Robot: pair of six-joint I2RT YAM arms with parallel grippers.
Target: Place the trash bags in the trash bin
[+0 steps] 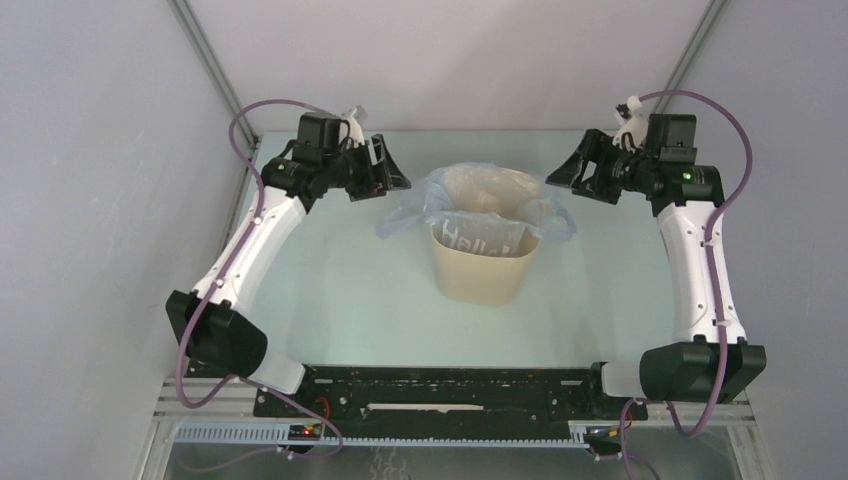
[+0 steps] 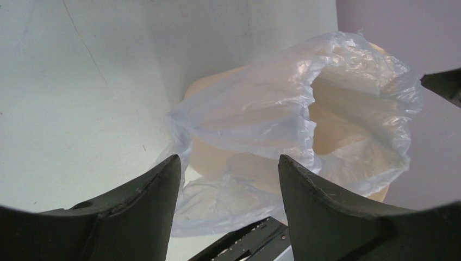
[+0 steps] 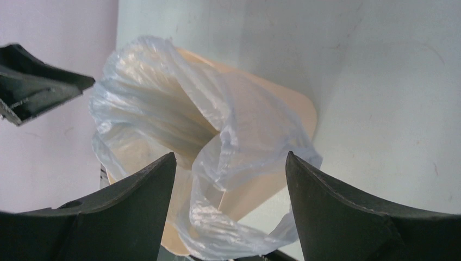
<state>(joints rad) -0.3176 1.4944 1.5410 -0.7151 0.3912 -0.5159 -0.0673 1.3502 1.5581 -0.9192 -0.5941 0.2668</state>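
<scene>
The trash bin [image 1: 480,275] stood upright on the table [image 1: 330,300]. The trash bag [image 1: 470,190] sat in the bin's mouth, its film gaping open over the hollow and spilling over the rim on the bin's left, right and far sides, while the lower near wall of the bin was bare. The left gripper [image 1: 392,168] hung just off the bin's left side, its jaws spread wide with nothing between them. The right gripper [image 1: 565,170] hung off the bin's right side in the same way, jaws spread and empty. As far as the top view showed, neither touched the plastic. By my judgement the bag was mostly in place, but only loosely. The wrist views showed a slack fold hanging outside the bin's left wall down toward the table, and another bunched lip outside the right wall. With nothing pinning it, the light, crinkly film could spring back up, or the plastic hanging outside could drag the rest over the rim. A finger passing close to the bin could also snag a fold and pull the bag out, or nudge the light bin and tip it. Any push to tuck the folds in seemed safer coming from above the bin than across it.
</scene>
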